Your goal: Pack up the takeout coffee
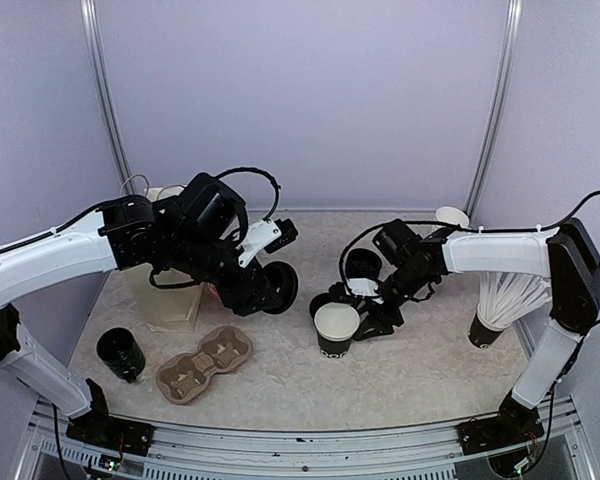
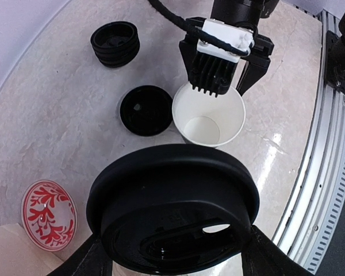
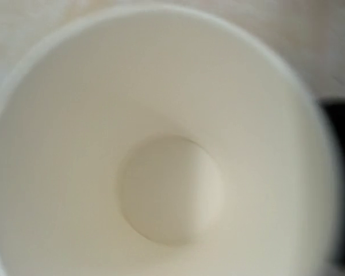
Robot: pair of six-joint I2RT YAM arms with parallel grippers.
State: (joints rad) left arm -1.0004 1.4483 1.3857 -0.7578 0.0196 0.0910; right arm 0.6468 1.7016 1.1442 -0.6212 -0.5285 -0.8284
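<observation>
The takeout coffee cup (image 1: pixel 336 325), black outside and white inside, stands open-topped on the table; the left wrist view shows its empty inside (image 2: pixel 208 115). My right gripper (image 1: pixel 355 315) straddles its far side, fingers (image 2: pixel 254 72) pressed against the rim, closing on it. The cup's white inside (image 3: pixel 167 184) fills the right wrist view and hides the fingers there. My left gripper (image 1: pixel 270 290) is shut on the round black lid (image 2: pixel 172 201), held tilted in the air just left of the cup (image 1: pixel 278 287).
A loose black lid (image 2: pixel 146 110) and a stack of lids (image 2: pixel 115 43) lie behind the cup. A cardboard cup carrier (image 1: pixel 204 363), a black cup (image 1: pixel 120 353) and a beige bag (image 1: pixel 170 295) sit left. A cup of white sticks (image 1: pixel 495 305) stands right. A red-patterned disc (image 2: pixel 48 214).
</observation>
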